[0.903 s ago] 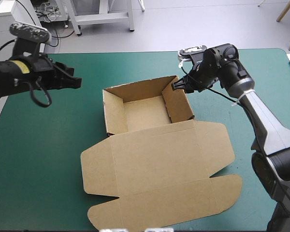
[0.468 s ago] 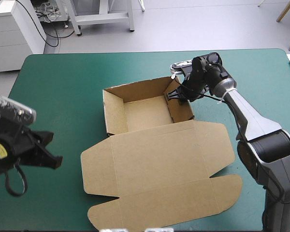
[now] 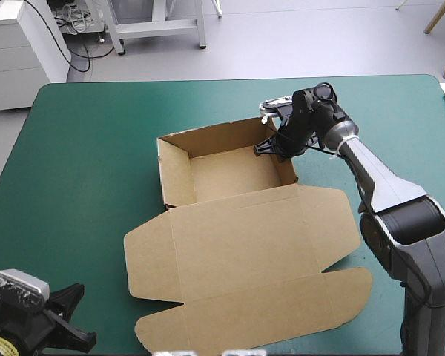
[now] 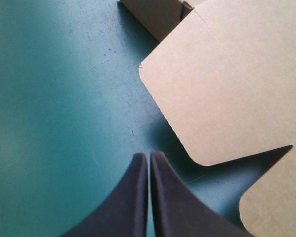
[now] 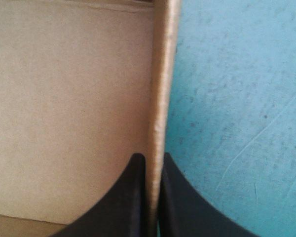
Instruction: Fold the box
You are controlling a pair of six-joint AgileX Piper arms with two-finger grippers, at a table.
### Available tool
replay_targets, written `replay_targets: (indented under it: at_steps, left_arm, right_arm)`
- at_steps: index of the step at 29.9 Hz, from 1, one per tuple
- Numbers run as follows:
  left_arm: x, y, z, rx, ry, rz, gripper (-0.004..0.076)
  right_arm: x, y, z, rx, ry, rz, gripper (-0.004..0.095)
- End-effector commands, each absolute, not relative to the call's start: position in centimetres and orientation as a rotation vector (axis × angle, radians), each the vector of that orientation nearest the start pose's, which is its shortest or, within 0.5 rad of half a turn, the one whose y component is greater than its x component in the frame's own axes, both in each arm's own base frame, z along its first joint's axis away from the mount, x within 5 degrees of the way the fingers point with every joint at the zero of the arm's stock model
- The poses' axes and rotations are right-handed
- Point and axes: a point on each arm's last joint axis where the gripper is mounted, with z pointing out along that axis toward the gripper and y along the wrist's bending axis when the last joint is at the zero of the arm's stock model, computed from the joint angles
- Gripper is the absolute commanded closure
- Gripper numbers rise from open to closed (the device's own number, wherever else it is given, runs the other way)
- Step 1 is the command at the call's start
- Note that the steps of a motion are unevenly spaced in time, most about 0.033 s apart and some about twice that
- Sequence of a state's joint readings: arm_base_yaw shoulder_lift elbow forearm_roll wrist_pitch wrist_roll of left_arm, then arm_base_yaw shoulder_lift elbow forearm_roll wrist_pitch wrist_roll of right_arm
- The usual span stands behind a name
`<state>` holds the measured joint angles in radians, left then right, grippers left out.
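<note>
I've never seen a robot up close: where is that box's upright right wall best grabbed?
Probably by its top edge, from above: the right wall stands upright and thin, so one finger fits inside, one outside, as the right gripper, shut on it, shows.

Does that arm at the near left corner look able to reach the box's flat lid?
Probably yes: the left gripper hangs over bare teal-green cover, and the box's rounded lid flap lies just ahead with nothing between. Its shut fingers would need opening first.
</note>
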<state>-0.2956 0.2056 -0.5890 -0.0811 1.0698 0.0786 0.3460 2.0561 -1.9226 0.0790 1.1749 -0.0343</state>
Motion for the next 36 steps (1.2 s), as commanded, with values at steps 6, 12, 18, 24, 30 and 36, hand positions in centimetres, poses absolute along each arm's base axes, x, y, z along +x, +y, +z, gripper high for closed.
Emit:
replay_targets:
  at_steps: [6, 12, 18, 24, 30, 36]
  left_arm:
    - [1.0, -1.0, 29.5, 0.343, 2.032, -0.265, 0.0731]
    - [1.0, -1.0, 29.4, 0.343, 2.032, -0.262, 0.0731]
    - [1.2, -0.9, 29.0, 0.353, 2.047, -0.235, 0.0731]
    - [1.2, -0.7, 29.0, 0.353, 2.042, -0.211, 0.0731]
    - [1.2, -0.8, 29.0, 0.35, 2.043, -0.218, 0.0731]
    - [1.2, -0.8, 29.0, 0.35, 2.043, -0.218, 0.0731]
  right_arm:
    - [42.4, 12.0, 31.6, -0.446, 2.655, 0.006, 0.0929]
    - [43.5, 3.1, 32.5, -0.172, 2.667, -0.058, 0.0929]
    - [42.7, -7.3, 33.2, 0.125, 2.66, -0.141, 0.0929]
    - [40.5, -15.3, 33.2, 0.328, 2.653, -0.215, 0.0929]
    - [38.4, -20.0, 33.2, 0.487, 2.636, -0.253, 0.0929]
    - [37.3, -22.0, 33.2, 0.518, 2.636, -0.283, 0.0929]
